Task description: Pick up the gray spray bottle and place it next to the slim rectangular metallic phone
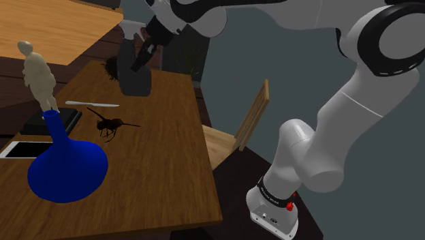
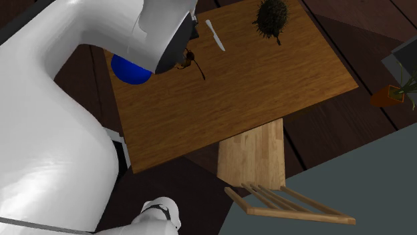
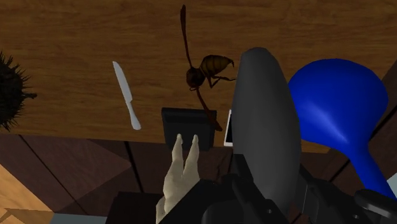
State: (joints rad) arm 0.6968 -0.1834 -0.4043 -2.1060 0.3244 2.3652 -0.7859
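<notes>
The jaws are clamped on the gray spray bottle (image 1: 135, 80), which appears to hang clear of the counter (image 1: 163, 170), upright, its pale nozzle head uppermost. In the wrist view its dark rounded body (image 3: 267, 127) rises straight out of the hand.

Nearest beneath the hand stands a pale figurine (image 3: 181, 175), close against a flat black box (image 3: 184, 124). Just past the box lies the phone (image 3: 228, 127), a slim pale rectangle partly hidden by the bottle. In the shoulder view the phone (image 1: 22, 148) lies flat at the counter's edge, just beside the box and near the foot of a blue vase (image 1: 68, 167).

The step in hand looks like the carry toward the phone. The figurine and the vase's neck are both tall and crowd the spot, so the bottle should travel high and come down only once it is over bare wood at the phone's open side. It should go straight down and stay upright, landing beside the phone rather than on it. The grip should loosen only when the base sits flat, or the tall bottle may tip.

Farther out on the counter lie a wasp (image 3: 207, 70) and a pale knife (image 3: 127, 95). Beyond them, a dark spiky thing (image 3: 11, 89) sits near the far edge.
</notes>
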